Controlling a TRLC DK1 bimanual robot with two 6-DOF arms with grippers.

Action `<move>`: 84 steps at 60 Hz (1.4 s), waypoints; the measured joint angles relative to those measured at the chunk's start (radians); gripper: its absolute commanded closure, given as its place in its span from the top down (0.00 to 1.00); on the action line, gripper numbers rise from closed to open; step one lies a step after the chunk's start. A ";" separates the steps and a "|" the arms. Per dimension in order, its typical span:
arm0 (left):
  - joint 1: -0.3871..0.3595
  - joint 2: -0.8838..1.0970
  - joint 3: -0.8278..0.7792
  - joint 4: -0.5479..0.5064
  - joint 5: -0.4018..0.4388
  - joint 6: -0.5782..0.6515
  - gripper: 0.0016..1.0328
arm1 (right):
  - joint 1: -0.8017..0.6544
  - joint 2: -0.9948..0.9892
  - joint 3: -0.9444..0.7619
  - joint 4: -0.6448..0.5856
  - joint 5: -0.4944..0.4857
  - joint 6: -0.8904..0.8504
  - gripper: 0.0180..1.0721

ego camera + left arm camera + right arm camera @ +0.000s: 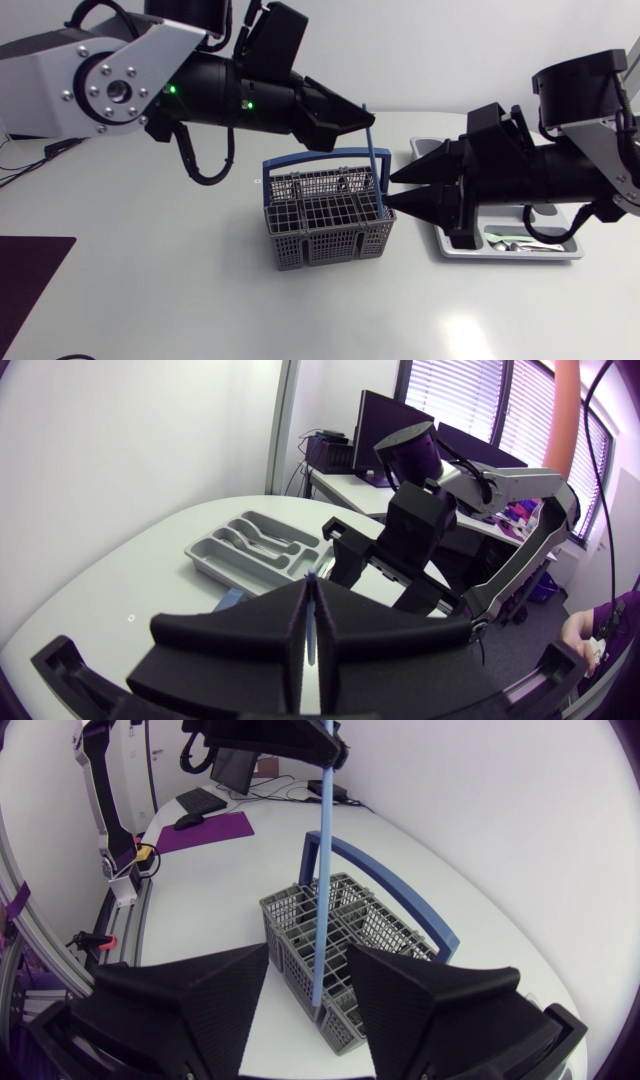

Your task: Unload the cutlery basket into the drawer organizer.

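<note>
The left tool is clenched on the blue rod, possibly a straw, upright at the edge of the basket. The right tool straddles it, released. Premature left release would drop it short of the organizer.

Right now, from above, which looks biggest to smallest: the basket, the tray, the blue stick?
1. tray, widest, though my right arm hides much of it.
2. basket, nearly as big.
3. blue stick, by far the smallest.

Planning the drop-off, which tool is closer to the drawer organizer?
Right. The right tool sits just beside the drawer organizer; the left tool is farther, above the cutlery basket, shut on a blue stick.
</note>
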 measured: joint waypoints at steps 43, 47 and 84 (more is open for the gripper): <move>-0.014 0.002 0.000 0.004 0.003 -0.018 0.03 | 0.054 0.055 0.035 0.035 0.027 0.053 0.05; -0.014 0.002 0.000 0.003 0.003 -0.018 0.03 | 0.055 0.055 0.035 0.034 0.027 0.060 0.05; 0.061 -0.015 0.028 0.034 -0.066 -0.067 0.96 | -0.048 0.000 0.035 -0.080 0.029 0.040 0.05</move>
